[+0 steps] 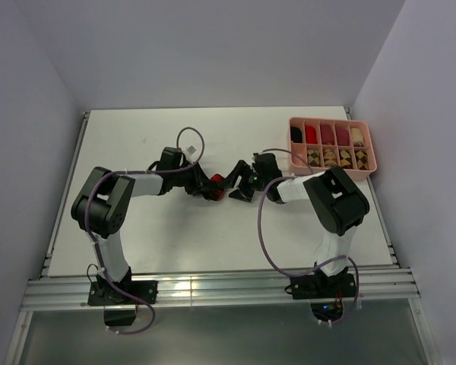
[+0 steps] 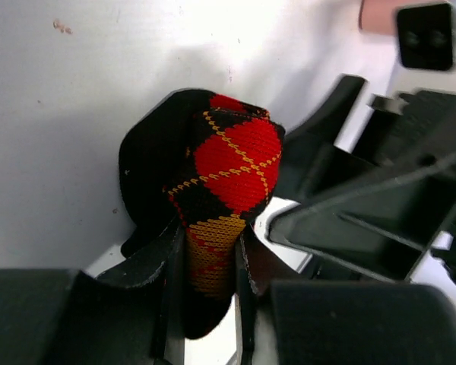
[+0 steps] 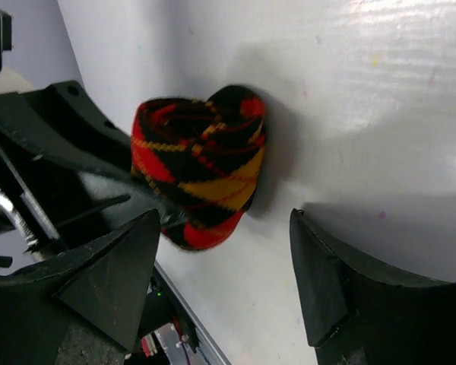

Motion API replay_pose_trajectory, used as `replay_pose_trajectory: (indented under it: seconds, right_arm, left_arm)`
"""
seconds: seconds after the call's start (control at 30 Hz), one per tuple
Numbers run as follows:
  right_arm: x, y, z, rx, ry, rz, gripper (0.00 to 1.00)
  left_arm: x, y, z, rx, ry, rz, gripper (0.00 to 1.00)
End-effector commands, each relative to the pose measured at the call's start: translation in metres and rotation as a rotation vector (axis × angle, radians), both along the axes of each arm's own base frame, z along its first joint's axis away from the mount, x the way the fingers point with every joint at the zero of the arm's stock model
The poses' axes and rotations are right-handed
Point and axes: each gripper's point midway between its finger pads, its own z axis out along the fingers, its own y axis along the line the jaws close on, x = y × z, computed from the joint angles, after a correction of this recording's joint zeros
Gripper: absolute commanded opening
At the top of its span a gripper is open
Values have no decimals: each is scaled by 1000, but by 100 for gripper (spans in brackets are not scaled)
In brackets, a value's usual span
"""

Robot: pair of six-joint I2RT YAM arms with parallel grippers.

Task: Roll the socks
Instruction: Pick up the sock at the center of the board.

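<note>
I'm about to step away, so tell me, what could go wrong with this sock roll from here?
The left end effector pinches only one end of the black-red-orange sock; with the right end effector open, the roll may unwind. They sit close together and could collide.

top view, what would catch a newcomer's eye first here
The bright black-red-orange sock, rolled into a bundle in the middle of the table, is pinched by the left gripper, while the right gripper stands open facing it. Next comes the pink tray at the far right, its compartments filled with rolled socks.
</note>
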Motion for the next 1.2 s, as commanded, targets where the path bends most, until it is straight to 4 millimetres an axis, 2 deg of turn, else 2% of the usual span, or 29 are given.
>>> replay_pose_trajectory:
  seconds: [0.0, 0.23, 0.47, 0.6, 0.63, 0.7, 0.73, 0.8, 0.83, 0.9, 0.93, 0.97, 1.07, 1.1, 1.13, 1.17]
  right_arm:
    - [20, 17, 13, 57, -58, 4, 76]
    - [21, 31, -2, 84, -26, 24, 76]
    - [11, 47, -17, 100, 8, 101, 75]
    - [5, 51, -21, 108, 4, 137, 68]
    - [3, 53, -19, 122, 0, 152, 59]
    - [1, 55, -18, 139, -7, 170, 47]
    - [0, 55, -17, 145, -11, 176, 32]
    - [0, 57, -10, 154, -40, 193, 17]
    - [2, 58, -1, 151, -81, 212, 0]
    - [2, 55, 3, 123, -99, 222, 0]
    - [6, 54, 15, 109, -159, 236, 0]
    - [6, 50, 14, 74, -152, 232, 0]
    - [9, 41, 29, 3, -204, 260, 0]
    - [13, 36, 31, -34, -215, 248, 0]
    - [18, 35, 41, -67, -269, 270, 0]
    - [15, 27, 37, -105, -238, 272, 0]
  left_arm:
    - [-7, -1, -9, -66, 51, 13, 9]
    - [-13, 1, -18, -142, 92, 24, 10]
    - [-25, -4, -21, -262, 138, 7, 12]
    - [-28, -2, -21, -295, 127, 15, 13]
    - [-29, -2, -22, -298, 127, 11, 13]
    - [-28, -3, -22, -309, 126, 9, 13]
    - [-30, -3, -24, -315, 130, 8, 14]
    - [-31, -4, -18, -348, 120, 2, 15]
    - [-33, -4, -17, -359, 119, 1, 17]
    - [-32, -5, -8, -383, 98, 3, 30]
    - [-33, -4, -8, -377, 99, 10, 36]
    - [-32, -3, -7, -365, 77, 8, 44]
    - [-28, 5, -8, -262, 37, 25, 55]
    - [-25, 7, 2, -235, -5, 27, 57]
    - [-27, 12, -4, -175, 29, 44, 60]
    - [-21, 18, -7, -114, -22, 57, 64]
